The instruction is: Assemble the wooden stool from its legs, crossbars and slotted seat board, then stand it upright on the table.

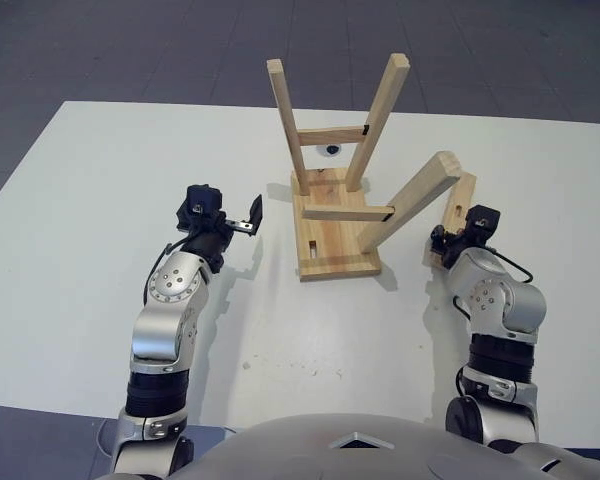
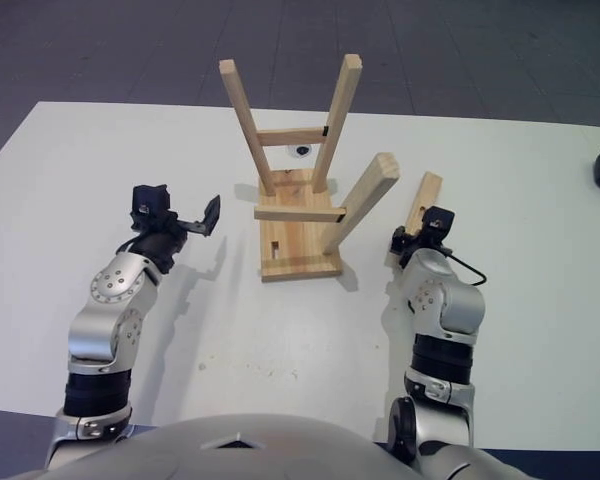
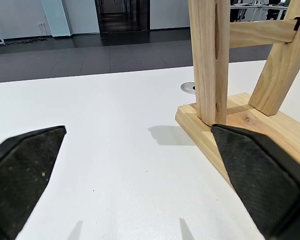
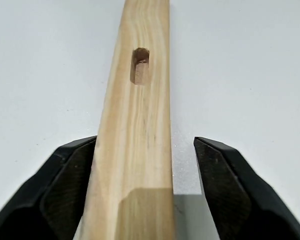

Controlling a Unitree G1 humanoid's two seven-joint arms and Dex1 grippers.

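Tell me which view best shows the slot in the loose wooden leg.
Right wrist view: the loose pale wooden leg runs between the open fingers of the right gripper, its slot facing the camera. The eye views show that leg flat on the white table, partly behind the right arm.

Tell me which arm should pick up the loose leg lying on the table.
Right. The right gripper, open, straddles the loose leg with a finger on each side. The left gripper is open on the other side of the seat board, away from that leg.
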